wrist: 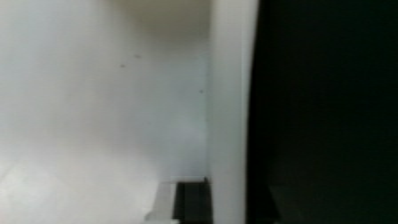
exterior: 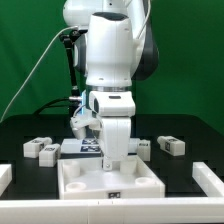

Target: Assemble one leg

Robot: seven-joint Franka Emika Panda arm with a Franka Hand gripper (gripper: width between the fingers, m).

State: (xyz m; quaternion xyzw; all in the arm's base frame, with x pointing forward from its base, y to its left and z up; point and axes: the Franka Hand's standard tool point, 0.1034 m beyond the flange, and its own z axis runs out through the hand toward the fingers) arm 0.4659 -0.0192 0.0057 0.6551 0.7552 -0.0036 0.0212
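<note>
**Gripper** (exterior: 113,157). Stands upright at the far rim of the tray (exterior: 80,183), its fingers astride that rim, the near one inside the tray. It is nearly shut. It holds the tray's far wall between its fingers.

**The leg** (exterior: 170,145). Lies loose on the table (exterior: 35,170), beyond the tray's far corner on the exterior view's right. It is well apart from the gripper and not yet fitted. Two like blocks (exterior: 40,149) lie beyond the tray's opposite far corner.

**Marker board** (exterior: 88,147). Just behind the tray, partly covered by the arm (exterior: 110,50).

**Hazards, as judged.**
- With the gripper this low against the tray, a sideways move could drag or twist the tray off line for fitting.
- Further descent could jam the fingers on the tray or table.
- A swing toward the leg could clip the marker board.

**Obscured.**
- The fingertip beyond the tray's far wall.
- A small pale shape between the gripper and the leg, which may be a block or the board's end.
</note>
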